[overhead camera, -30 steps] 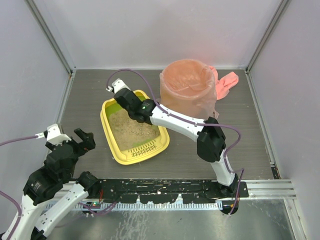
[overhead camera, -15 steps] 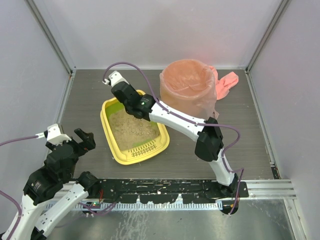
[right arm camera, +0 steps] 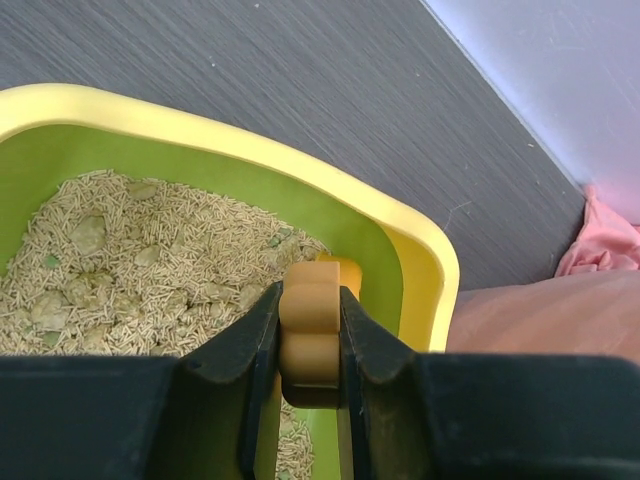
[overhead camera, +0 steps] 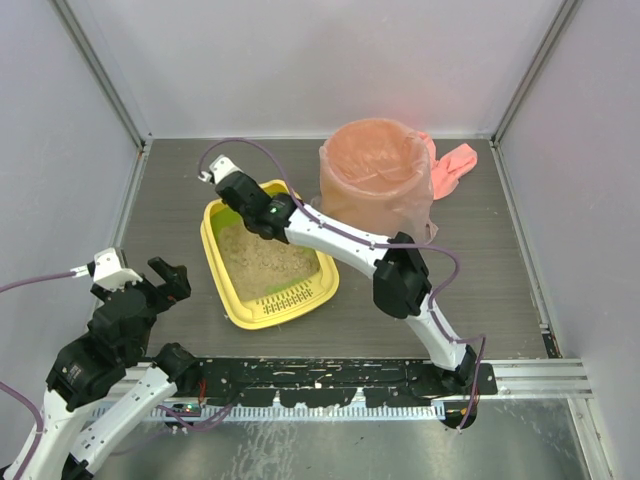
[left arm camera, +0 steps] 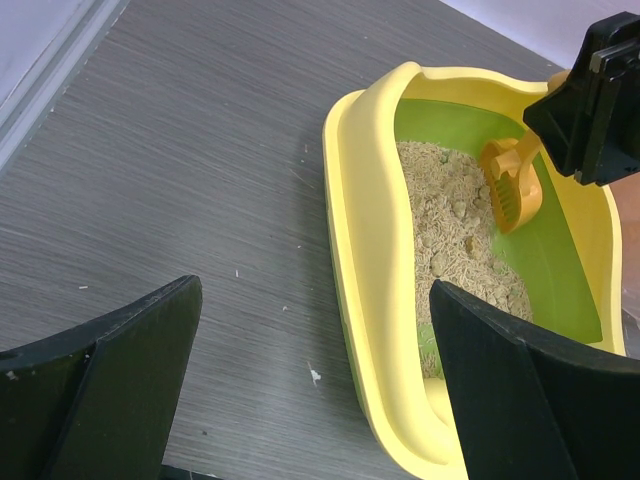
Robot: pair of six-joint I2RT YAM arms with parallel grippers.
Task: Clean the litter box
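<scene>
The yellow litter box (overhead camera: 222, 290) with green inner wall sits left of centre on the table, its slotted ledge (overhead camera: 283, 304) at the near end, beige litter (overhead camera: 262, 255) inside. It also shows in the left wrist view (left arm camera: 368, 230) and the right wrist view (right arm camera: 420, 240). My right gripper (overhead camera: 250, 205) hangs over the box's far end, shut on the handle of the orange scoop (right arm camera: 310, 325); the scoop's head (left arm camera: 512, 190) rests in the litter by the far wall. My left gripper (overhead camera: 150, 285) is open and empty, left of the box above the table.
A round bin lined with a pink bag (overhead camera: 378, 175) stands to the right of the litter box's far end, close to the right arm. Grey enclosure walls (overhead camera: 60, 130) ring the table. Dark table surface (left arm camera: 180, 170) lies left of the box.
My right gripper with the scoop has moved left and away along the far end of the litter box. The left arm has not moved.
</scene>
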